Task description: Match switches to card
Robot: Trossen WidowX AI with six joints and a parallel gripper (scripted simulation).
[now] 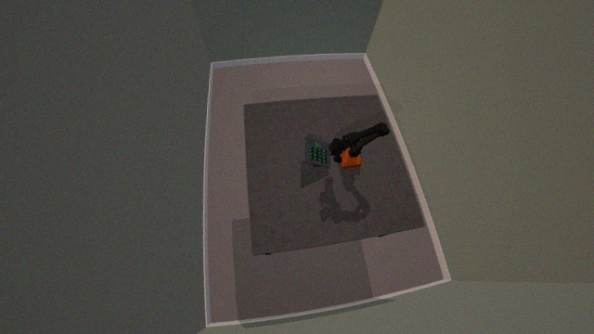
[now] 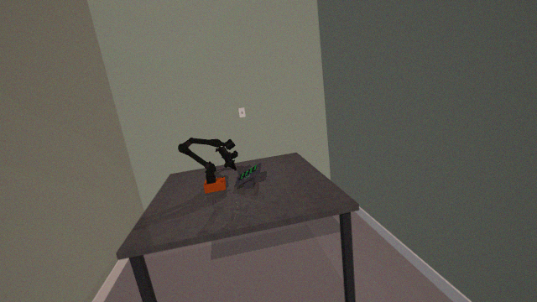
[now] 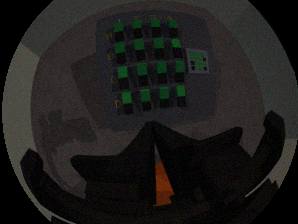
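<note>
Switches (image 1: 317,154) (image 2: 248,172) (image 3: 162,70) stand in four rows of four, green half far and dark half near on each, and none is being pressed. From the near row, D, through C and B to the far row, A, the wrist view is too dim to settle which ends are raised. The small card (image 3: 198,61), just right of the grid, looks mostly green with a few dark squares, several of them toward its near side, but their exact places cannot be read with confidence. How many switches match it therefore cannot be told; either some remain to be flipped, or the work is near its end and only the final lift and hold is left.

Nearest is the orange base (image 1: 351,159) (image 2: 215,185) (image 3: 162,185) on the counter (image 1: 288,209) (image 2: 285,197) (image 3: 55,100). Beyond it the jaws (image 1: 337,159) (image 2: 235,169) point downward, closed together with nothing between them. Farther out lies the panel (image 2: 242,182) (image 3: 200,95), tilted up toward its far edge; the jaws appear apart from it, short of row D.
</note>
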